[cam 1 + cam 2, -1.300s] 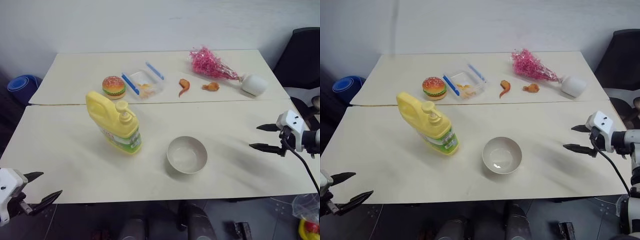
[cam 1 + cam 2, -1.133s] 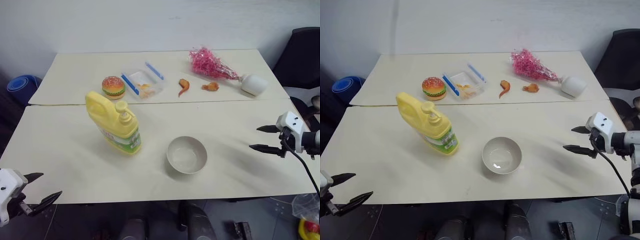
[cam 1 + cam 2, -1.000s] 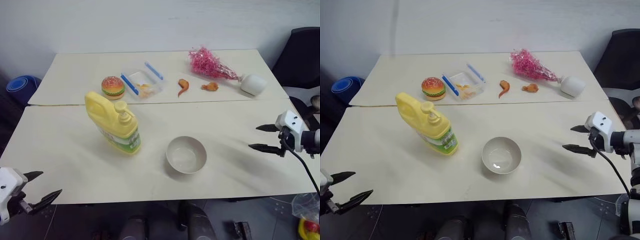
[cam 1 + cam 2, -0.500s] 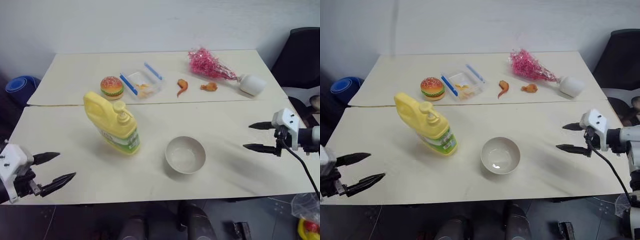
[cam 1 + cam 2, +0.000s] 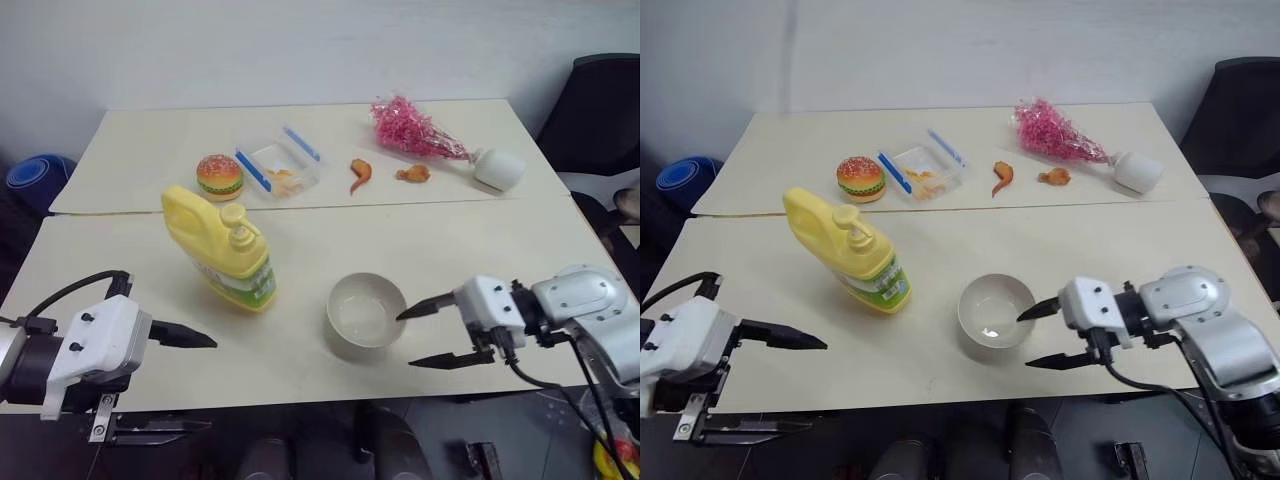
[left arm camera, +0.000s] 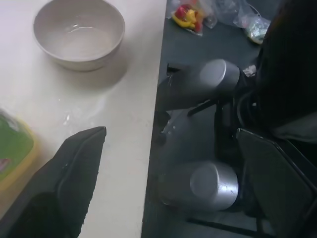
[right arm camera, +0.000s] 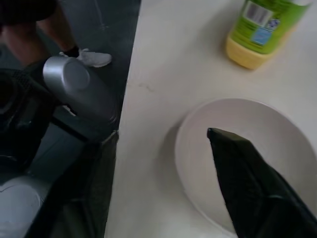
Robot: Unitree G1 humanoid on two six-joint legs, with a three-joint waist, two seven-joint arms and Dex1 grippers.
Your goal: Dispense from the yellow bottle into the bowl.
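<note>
The left gripper hangs over the table's near edge, pointing toward 3 o'clock, its two fingers spread wide and holding nothing. From it, the yellow bottle stands upright at about 1 o'clock, well apart, with free table surface all around it. The bowl sits to the right of the bottle, near the front edge, with bare table between them. The right gripper points toward 9 o'clock, its fingers apart and empty. The upper fingertip is just beside the bowl's rim at the bowl's 3 o'clock side; I cannot tell if it touches.
</note>
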